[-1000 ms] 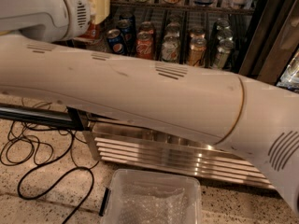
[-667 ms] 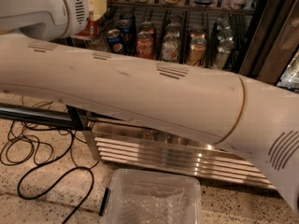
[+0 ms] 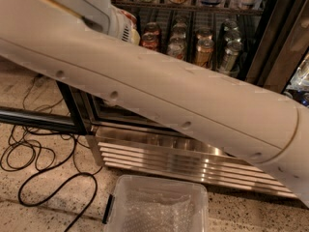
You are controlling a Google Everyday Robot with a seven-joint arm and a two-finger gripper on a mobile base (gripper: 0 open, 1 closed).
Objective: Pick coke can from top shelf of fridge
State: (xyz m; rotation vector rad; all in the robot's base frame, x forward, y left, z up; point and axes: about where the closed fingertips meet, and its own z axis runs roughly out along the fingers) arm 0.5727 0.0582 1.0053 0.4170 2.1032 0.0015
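The fridge [image 3: 270, 28] stands open ahead, with its steel base grille [image 3: 193, 164] below. The coke can [image 3: 150, 38], red-orange with a silver top, stands at the left of a row of cans, just right of my arm's grey joint. The uppermost visible rack, the top shelf [image 3: 193, 7], carries bottles and jars above that row. The rack under the cans is hidden by my arm [image 3: 159, 95], which crosses the whole view from upper left to lower right. My gripper is behind my arm at the upper left.
Gold-tan cans [image 3: 203, 50] and silver cans [image 3: 229, 52] stand right of the coke can. The open door's black edge [image 3: 38, 120] juts out at left. Black cables [image 3: 38, 166] lie on the speckled floor. A clear plastic bin [image 3: 154, 208] sits in front of the grille.
My arm has swung: its long link now slopes down to the right, and the grey joint has moved right, covering the blue cans left of the coke can. The fridge and bin have not moved.
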